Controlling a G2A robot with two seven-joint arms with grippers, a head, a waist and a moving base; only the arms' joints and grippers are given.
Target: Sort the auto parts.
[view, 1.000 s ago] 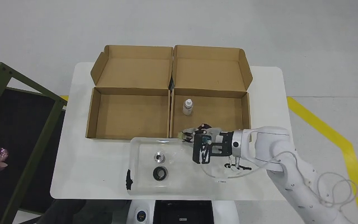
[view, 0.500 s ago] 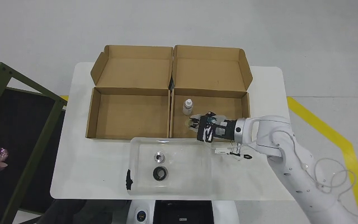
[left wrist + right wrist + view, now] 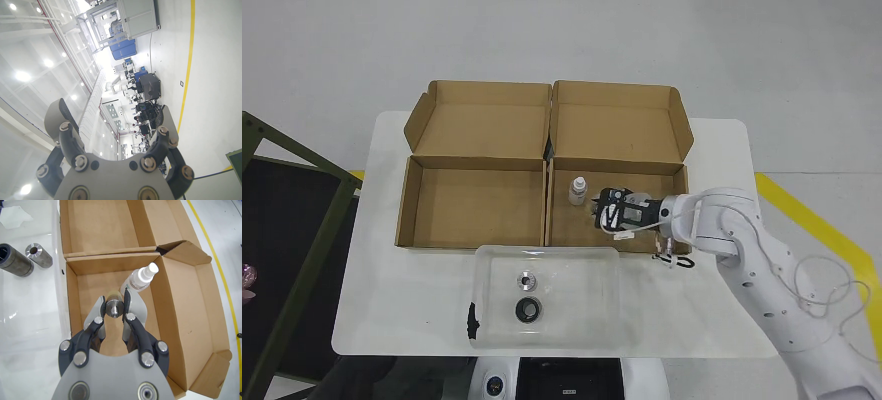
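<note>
One metal stud (image 3: 113,310) pinched in the right pincer (image 3: 114,306), over a cardboard box (image 3: 181,321).
Best lowered clear of the spray bottle (image 3: 140,280) before release.

Factory hall, machine enclosures (image 3: 140,19) (yellow floor line (image 3: 191,37))

Your tabletop (image 3: 382,290) is white, the cardboard boxes (image 3: 472,208) plain brown, the plastic tray (image 3: 582,300) clear. The small metal sleeve (image 3: 38,255) is bright silver, the larger metal sleeve (image 3: 15,260) dark grey. The clear spray bottle (image 3: 140,279) has a white cap. Your right gripper (image 3: 114,302) has pale grey fingers with black ribbed pads; its silver metal stud (image 3: 113,310) ends pale yellow.
</note>
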